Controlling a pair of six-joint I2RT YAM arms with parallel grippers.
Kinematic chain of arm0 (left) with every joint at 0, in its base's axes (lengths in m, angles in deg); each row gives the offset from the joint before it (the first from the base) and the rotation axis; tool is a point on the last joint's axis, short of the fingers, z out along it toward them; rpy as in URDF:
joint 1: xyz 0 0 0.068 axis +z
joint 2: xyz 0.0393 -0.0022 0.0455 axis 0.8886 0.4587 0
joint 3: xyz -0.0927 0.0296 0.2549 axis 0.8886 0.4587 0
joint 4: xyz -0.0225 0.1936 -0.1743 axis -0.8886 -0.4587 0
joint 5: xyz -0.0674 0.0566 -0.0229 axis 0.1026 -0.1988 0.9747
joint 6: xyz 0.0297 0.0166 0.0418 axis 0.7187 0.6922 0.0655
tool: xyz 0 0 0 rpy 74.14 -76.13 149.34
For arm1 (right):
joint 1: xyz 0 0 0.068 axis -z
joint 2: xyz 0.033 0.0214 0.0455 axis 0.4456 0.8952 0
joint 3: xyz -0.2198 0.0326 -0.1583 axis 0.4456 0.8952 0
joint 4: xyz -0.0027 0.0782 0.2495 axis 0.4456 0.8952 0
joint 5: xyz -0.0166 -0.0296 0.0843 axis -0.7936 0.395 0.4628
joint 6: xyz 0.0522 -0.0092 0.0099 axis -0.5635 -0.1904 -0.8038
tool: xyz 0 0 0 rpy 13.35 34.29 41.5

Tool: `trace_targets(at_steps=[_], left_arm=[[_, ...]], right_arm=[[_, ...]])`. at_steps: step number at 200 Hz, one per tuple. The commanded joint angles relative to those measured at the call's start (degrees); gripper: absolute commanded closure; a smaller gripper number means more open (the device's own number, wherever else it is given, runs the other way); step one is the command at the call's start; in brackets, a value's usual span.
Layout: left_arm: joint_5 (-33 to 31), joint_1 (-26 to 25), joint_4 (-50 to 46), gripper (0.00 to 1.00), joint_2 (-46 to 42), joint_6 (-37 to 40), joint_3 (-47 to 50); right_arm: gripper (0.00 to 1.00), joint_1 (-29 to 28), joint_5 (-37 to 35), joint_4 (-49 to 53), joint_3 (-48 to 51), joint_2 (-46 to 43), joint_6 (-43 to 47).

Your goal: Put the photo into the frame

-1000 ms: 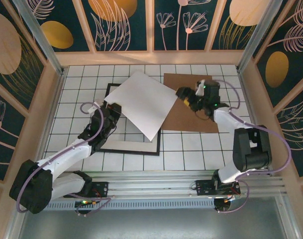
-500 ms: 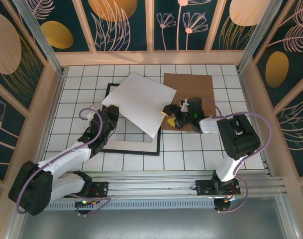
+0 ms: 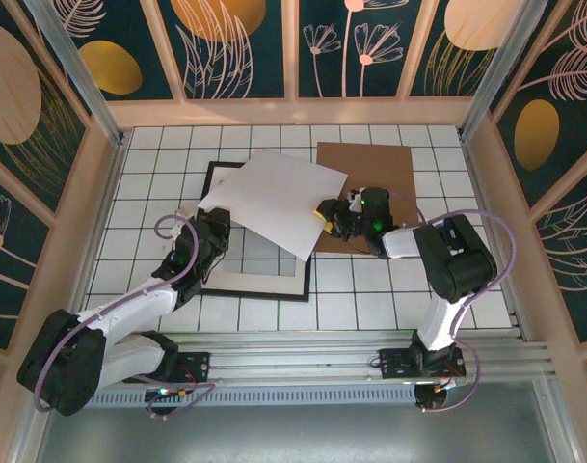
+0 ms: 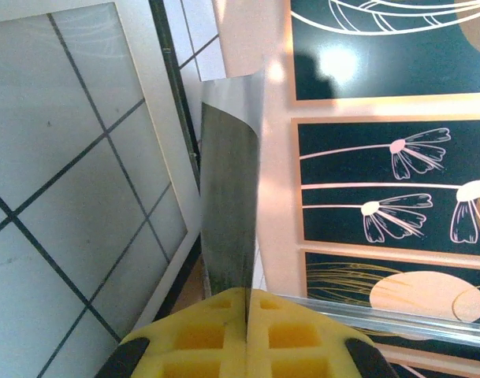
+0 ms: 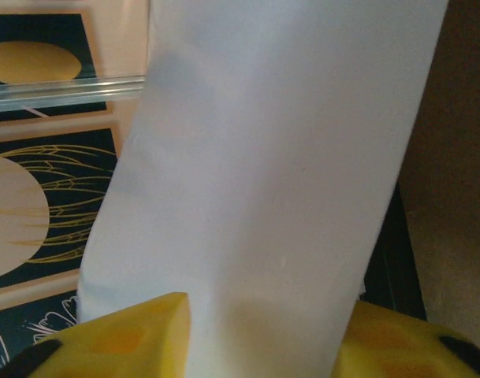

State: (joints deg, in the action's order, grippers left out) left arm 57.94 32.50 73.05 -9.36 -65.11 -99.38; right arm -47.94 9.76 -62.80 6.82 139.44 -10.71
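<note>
The photo [image 3: 274, 203] lies white back up, tilted across the upper right part of the black frame [image 3: 259, 292]. My left gripper [image 3: 208, 216] is shut on the photo's left corner. In the left wrist view the yellow pads [image 4: 200, 339] pinch the sheet [image 4: 232, 213], seen edge-on, beside the frame's black strip [image 4: 173, 94]. My right gripper [image 3: 330, 218] sits at the photo's right edge. In the right wrist view its yellow fingers [image 5: 133, 339] stand apart, with the white sheet [image 5: 279, 157] passing between them. The printed side is hidden.
A brown cardboard board [image 3: 375, 174] lies at the back right, under the right arm and partly under the photo. A white mat shows inside the frame [image 4: 137, 63]. Wooden walls with patterned panels enclose the tiled table [image 3: 370, 299] on three sides.
The right gripper has come left over the cardboard to the photo's right edge. The photo has dropped lower and turned slightly, with the left gripper holding it throughout.
</note>
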Motion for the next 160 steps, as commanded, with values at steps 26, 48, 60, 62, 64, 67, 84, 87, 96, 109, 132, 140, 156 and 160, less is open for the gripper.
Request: trace_targets(at_steps=[26, 48, 60, 62, 64, 67, 84, 87, 96, 109, 132, 140, 156, 160], left_arm=[[2.01, 0.34, 2.65, 1.0, 1.84, -1.87, 2.15], [3.04, 0.31, 2.83, 0.98, 3.08, -1.79, 3.07], [3.47, 0.31, 2.92, 0.88, 3.52, -0.92, 3.63], [3.44, 0.31, 2.88, 0.86, 3.58, -0.74, 3.7], [3.43, 0.31, 2.77, 0.84, 3.62, -0.56, 3.8], [3.43, 0.31, 2.6, 0.82, 3.63, -0.22, 3.9], [3.02, 0.31, 1.39, 0.7, 3.38, 2.34, 4.62], [2.92, 0.36, 1.01, 0.68, 3.28, 2.95, 4.68], [2.76, 0.4, -0.41, 0.64, 3.04, 5.03, 4.71], [2.88, 0.7, -2.25, 0.57, 2.71, 8.98, 4.59], [2.85, 1.34, -7.75, 0.37, 1.76, 17.04, 2.86], [2.07, 1.57, -11.04, 0.26, 1.12, 19.99, 1.69], [-0.49, 1.7, -16.95, 0.14, -0.3, 25.92, -0.83], [-1.12, 1.81, -18.08, 0.12, -0.6, 27.55, -1.46]], right_arm=[[0.77, 0.17, -7.43, -1.17, -0.68, -0.2, -1.07], [0.86, 0.27, -9.16, 0.96, -1.95, 0.03, 0.56], [0.9, 0.36, -9.3, 2.54, -2.86, 0.35, 1.88], [0.91, 0.31, -9.23, 2.83, -3.0, 0.43, 2.11], [0.92, 0.36, -9.24, 3.08, -3.14, 0.52, 2.34], [0.93, 0.46, -9.26, 3.58, -3.35, 0.54, 2.72], [0.99, 0.74, -9.3, 6.23, -4.21, 0.78, 5.36], [1.0, 0.84, -9.16, 6.86, -4.34, 0.82, 5.97], [1.0, 1.07, -8.59, 8.59, -4.91, 0.97, 7.94], [1.0, 1.7, -7.65, 11.59, -5.69, 1.25, 10.87], [1.0, 2.98, -5.47, 17.76, -8.22, 1.99, 16.81], [1.0, 3.27, -4.9, 19.84, -8.99, 2.33, 18.77], [1.0, 3.95, -4.34, 23.54, -10.41, 2.64, 22.33], [1.0, 4.13, -4.37, 24.4, -10.77, 2.63, 23.19]])
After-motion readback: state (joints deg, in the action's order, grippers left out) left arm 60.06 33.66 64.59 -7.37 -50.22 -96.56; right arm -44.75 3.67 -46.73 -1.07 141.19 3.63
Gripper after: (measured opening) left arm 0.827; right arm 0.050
